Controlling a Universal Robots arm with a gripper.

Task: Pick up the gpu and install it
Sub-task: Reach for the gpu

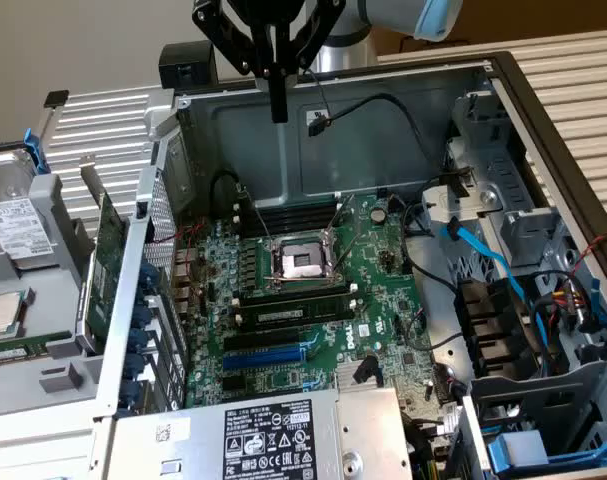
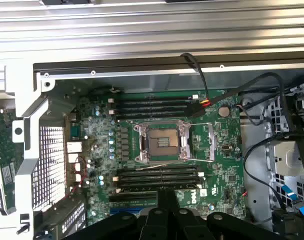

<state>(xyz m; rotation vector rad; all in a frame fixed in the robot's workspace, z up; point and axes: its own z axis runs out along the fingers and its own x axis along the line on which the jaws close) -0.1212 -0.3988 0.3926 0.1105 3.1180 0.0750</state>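
The gpu is a thin green card standing on edge just outside the open computer case's rear wall, on the exterior view's left. In the wrist view the gpu shows beside the perforated rear panel. My gripper hangs high over the back of the case, well above and to the right of the card. Its dark fingers are pressed together with nothing between them. The wrist view has the gripper above the large green motherboard, near the memory slots.
The motherboard carries an open CPU socket, dark memory sticks and blue expansion slots. A power supply sits at the front. Blue cables and drive cages crowd the right. A drive tray lies outside on the left.
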